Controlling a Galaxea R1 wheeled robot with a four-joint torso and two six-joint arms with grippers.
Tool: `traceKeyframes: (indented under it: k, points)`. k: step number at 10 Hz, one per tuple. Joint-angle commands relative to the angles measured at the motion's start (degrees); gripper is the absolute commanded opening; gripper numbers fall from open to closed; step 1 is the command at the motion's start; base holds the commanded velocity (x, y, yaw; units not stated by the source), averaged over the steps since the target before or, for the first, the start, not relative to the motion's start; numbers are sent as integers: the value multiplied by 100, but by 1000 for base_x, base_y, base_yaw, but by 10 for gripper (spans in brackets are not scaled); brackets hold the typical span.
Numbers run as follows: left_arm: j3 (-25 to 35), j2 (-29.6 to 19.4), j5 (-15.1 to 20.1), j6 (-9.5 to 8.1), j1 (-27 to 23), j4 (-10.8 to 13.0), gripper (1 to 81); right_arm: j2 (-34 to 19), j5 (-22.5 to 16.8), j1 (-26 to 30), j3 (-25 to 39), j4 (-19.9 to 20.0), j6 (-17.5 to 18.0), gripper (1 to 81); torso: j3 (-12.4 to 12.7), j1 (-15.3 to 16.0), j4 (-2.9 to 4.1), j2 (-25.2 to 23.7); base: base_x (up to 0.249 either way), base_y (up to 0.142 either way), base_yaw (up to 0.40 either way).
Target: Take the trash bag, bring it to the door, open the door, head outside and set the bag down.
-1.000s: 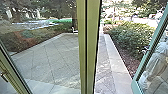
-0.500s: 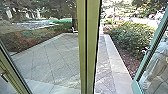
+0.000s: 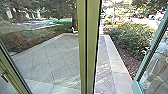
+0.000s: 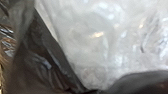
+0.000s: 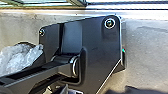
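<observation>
The trash bag (image 4: 100,37) fills much of the left wrist view, close up, with clear crinkled plastic and dark plastic folds around it. In the right wrist view, part of the same pale bag (image 5: 18,58) lies beside the robot's dark plate, with a dark edge behind it. The glass door (image 3: 161,53), a leaf in a green frame, stands open at the right of the head view. Between it and the thick green post (image 3: 88,47) is an opening onto the paving.
Beyond the doorway, paving (image 3: 103,67) runs along a pale stone border (image 3: 116,62), with a bush (image 3: 132,37) to its right. Left of the post stands a large glass pane, a yard behind it. A metal sill (image 5: 140,10) crosses the floor in the right wrist view.
The pale shape in the glass of the right-hand door leaf has shifted a little to the right. The doorway and post look nearly the same as before.
</observation>
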Motion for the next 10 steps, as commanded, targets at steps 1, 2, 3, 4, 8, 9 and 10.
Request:
traceKeyframes:
  k: [1, 2, 3, 4, 8, 9, 10]
  points:
    - [32, 2, 427, 59, -177, 45, 10, 176, -260, -21, -271, 66, -88, 811, 149, 0, 0, 0, 0, 0, 0]
    - [32, 1, 418, 59, -194, 45, 10, 334, -260, -57, -367, 66, -97, 811, 239, 0, 0, 0, 0, 0, 0]
    - [32, 2, 427, 59, -203, 45, 10, 450, -269, -92, -456, 57, -123, 811, 288, 0, 0, 2, 0, 0, 0]
    - [32, -15, 418, 59, -203, 45, 10, 572, -269, -136, -569, 57, -228, 811, 384, 0, 0, 0, 0, 0, 0]
    - [32, -51, 400, 59, -230, 45, 10, 1232, -251, -426, -1142, -163, -264, 811, 317, -9, 0, -4, 0, 0, 0]
    - [23, -51, 400, 59, -256, 36, 10, 1564, -251, -531, -1500, -251, -264, 811, 317, -9, 0, -6, 0, 0, 0]
    - [23, -51, 400, 50, -273, 36, 10, 1870, -234, -593, -1884, -251, -273, 811, 317, -11, 0, -6, 0, 0, 0]
